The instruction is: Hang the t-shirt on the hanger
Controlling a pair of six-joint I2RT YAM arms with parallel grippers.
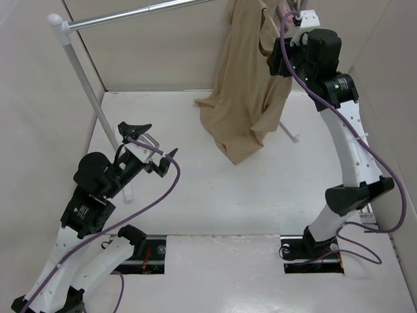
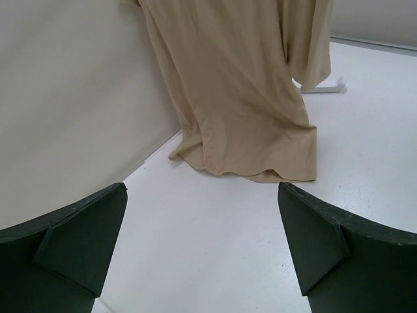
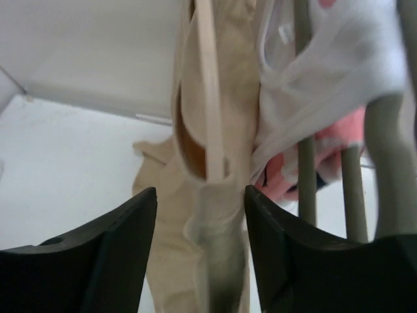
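Observation:
The tan t-shirt (image 1: 244, 91) hangs from the top of the rack, and its hem trails onto the table (image 2: 241, 85). In the right wrist view the pale hanger (image 3: 207, 98) runs down through the shirt's neck opening, with the shirt's fabric (image 3: 221, 215) bunched below it. My right gripper (image 3: 201, 192) is raised at that shoulder, near the rail (image 1: 285, 16). Its jaws stand apart around the bunched fabric, with a gap on the left side. My left gripper (image 1: 156, 140) is raised at the left, wide open and empty (image 2: 202, 189), pointing at the shirt's hem.
A white top (image 3: 339, 72) and a pink garment (image 3: 326, 150) hang on thicker grey hangers (image 3: 305, 182) just right of the t-shirt. The rack's rail (image 1: 150, 10) crosses the top, its white post (image 1: 85, 85) slants down at the left, and a foot (image 1: 290, 134) rests by the hem.

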